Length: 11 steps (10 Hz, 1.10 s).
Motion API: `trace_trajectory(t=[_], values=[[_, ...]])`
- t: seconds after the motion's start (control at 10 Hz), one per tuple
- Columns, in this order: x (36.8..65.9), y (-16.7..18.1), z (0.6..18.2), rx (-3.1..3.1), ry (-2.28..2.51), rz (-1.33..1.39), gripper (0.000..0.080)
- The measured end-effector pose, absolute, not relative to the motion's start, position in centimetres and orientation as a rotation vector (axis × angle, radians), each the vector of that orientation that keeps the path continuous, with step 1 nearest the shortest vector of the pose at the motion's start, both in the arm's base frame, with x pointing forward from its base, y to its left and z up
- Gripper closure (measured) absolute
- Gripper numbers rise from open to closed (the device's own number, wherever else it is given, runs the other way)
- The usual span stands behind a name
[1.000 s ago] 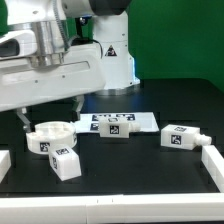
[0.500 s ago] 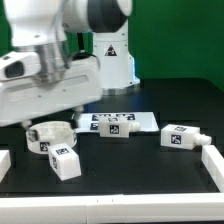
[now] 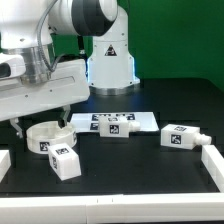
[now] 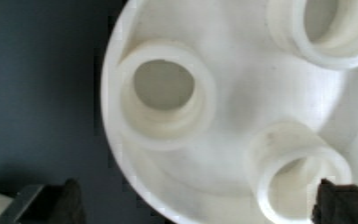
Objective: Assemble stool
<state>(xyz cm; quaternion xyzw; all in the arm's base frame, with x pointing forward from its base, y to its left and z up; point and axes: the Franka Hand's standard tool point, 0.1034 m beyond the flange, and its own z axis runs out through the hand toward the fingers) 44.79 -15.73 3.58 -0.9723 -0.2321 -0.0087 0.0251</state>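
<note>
Gripper (image 3: 40,122) now lower over seat disc (image 3: 48,136)

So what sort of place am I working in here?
Probably a robotics lab bench: a black table against a green backdrop, the marker board lying on the table, and a white seat disc carrying square tracking tags.

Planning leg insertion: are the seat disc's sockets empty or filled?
Empty: on the seat disc, the wrist view shows three sockets, all hollow, nothing inserted.
</note>
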Motion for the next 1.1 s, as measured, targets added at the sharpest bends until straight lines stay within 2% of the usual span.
trace_trajectory(t=[0.4,0.7,0.9,1.1], values=[[43.3,-18.6,3.2,-2.983,-0.708,0.022,0.0151],[42.9,-17.8,1.2,-2.986,-0.715,0.037,0.0151],[43.0,-17.7,0.7,-2.99,-0.701,0.042,0.0151],[42.9,-17.7,0.7,-2.99,-0.701,0.043,0.042]])
